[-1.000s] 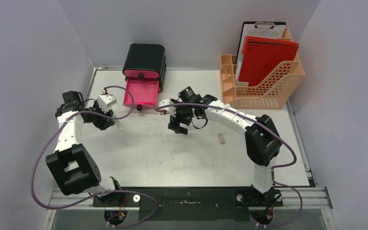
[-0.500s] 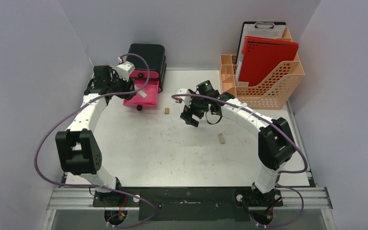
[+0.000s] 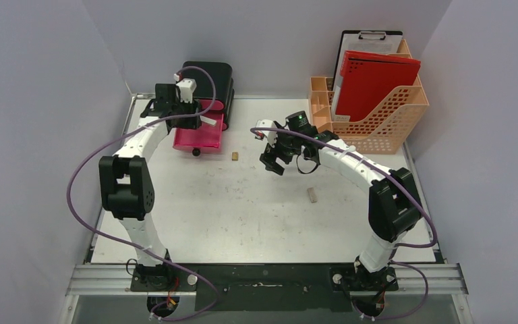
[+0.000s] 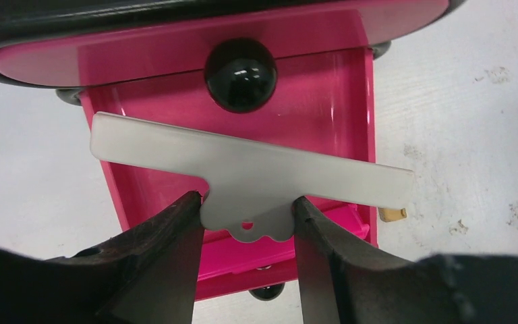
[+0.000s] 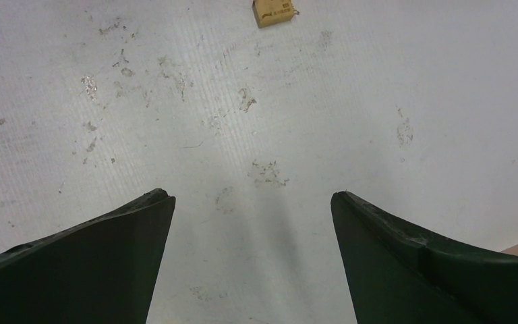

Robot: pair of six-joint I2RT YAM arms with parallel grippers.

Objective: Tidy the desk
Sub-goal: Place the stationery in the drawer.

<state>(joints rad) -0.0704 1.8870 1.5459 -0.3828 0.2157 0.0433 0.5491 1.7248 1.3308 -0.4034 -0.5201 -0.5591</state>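
The white scuffed desk (image 3: 243, 209) holds a black drawer box (image 3: 206, 79) whose lower pink drawer (image 3: 199, 138) is pulled out. My left gripper (image 3: 197, 119) hovers over that drawer, shut on a flat white T-shaped strip (image 4: 249, 172); the fingers pinch its scalloped tab and the long bar lies across the drawer (image 4: 337, 101). My right gripper (image 3: 274, 162) hangs open above bare desk (image 5: 310, 101), nothing between its fingers (image 5: 135, 229). A small tan block (image 3: 235, 156) lies right of the drawer; the same block (image 5: 274, 11) shows ahead of the right gripper.
A second tan block (image 3: 312, 195) lies on the desk right of centre. An orange perforated file rack (image 3: 378, 125) with a red folder (image 3: 374, 77) and a clipboard stands at the back right. Grey walls close in three sides.
The left arm has swung from the desk's left side to above the open pink drawer, carrying the white strip. The right gripper has drifted right and slightly back, still open.
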